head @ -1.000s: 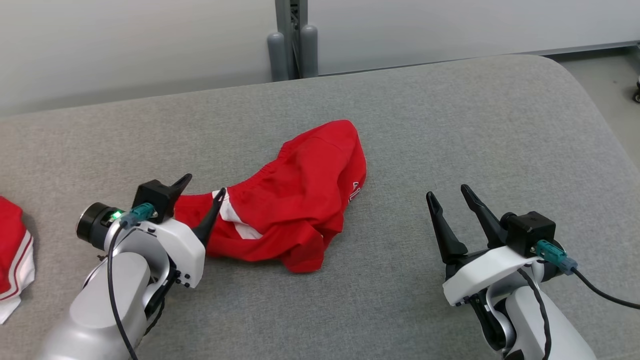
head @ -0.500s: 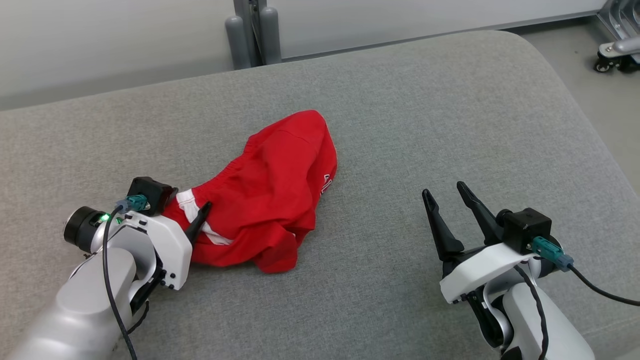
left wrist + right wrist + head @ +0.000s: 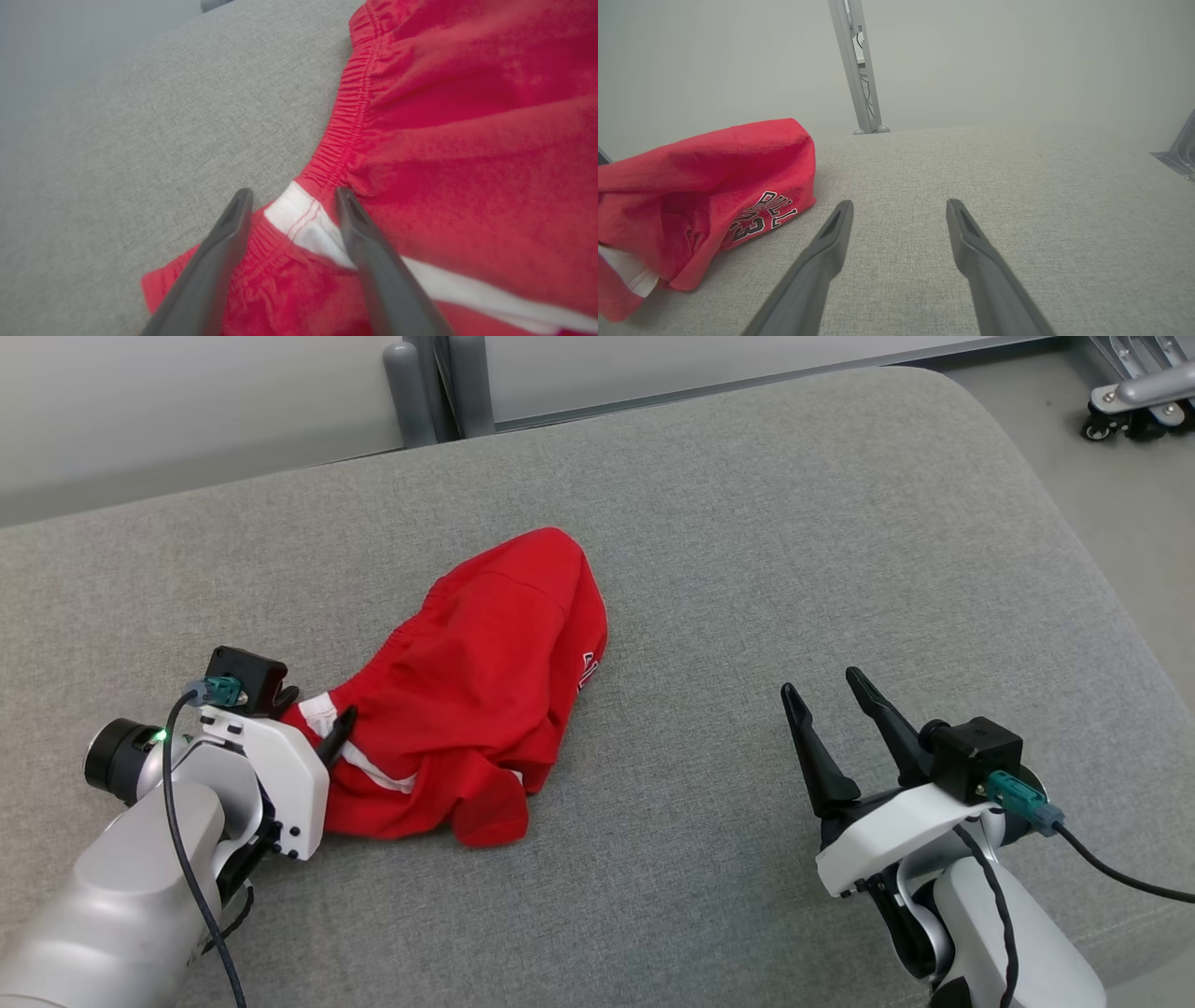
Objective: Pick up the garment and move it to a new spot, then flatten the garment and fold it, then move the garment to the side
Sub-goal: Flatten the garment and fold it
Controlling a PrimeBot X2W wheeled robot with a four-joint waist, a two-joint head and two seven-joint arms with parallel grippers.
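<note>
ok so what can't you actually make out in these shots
- Head view: the white housing of the left gripper covers the near-left end of the garment.
- Right wrist view: a fold cuts off the black print.
- Left wrist view: the jaws cover the cloth beneath; contact unclear.
- Head view: the wheeled frame is cut by the top-right edge.
</note>
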